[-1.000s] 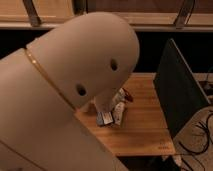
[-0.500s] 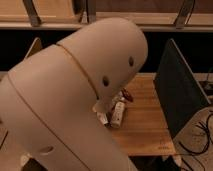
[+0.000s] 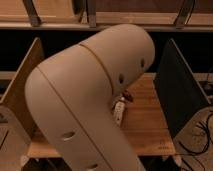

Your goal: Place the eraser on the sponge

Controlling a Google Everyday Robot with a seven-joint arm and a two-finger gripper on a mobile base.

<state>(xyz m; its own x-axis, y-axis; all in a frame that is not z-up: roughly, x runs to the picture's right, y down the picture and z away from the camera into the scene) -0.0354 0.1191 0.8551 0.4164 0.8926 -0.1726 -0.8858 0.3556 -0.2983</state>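
My beige arm (image 3: 85, 100) fills the middle of the camera view and covers most of the wooden table (image 3: 145, 125). At the arm's right edge a small whitish oblong block with dark parts, the eraser (image 3: 119, 110), peeks out, lying on the table. A small red bit (image 3: 128, 96) shows just above it. The sponge is hidden behind the arm. My gripper is not in view; it is somewhere behind the arm's bulk.
A tall black panel (image 3: 177, 92) stands along the table's right side and a wooden side panel (image 3: 22, 92) along the left. Dark cables (image 3: 200, 135) hang past the right edge. A shelf rail (image 3: 107, 25) runs behind the table.
The arm has swung further across the view, toward the right, and now covers more of the table. The blue-grey pad beside the eraser has gone out of sight behind it.
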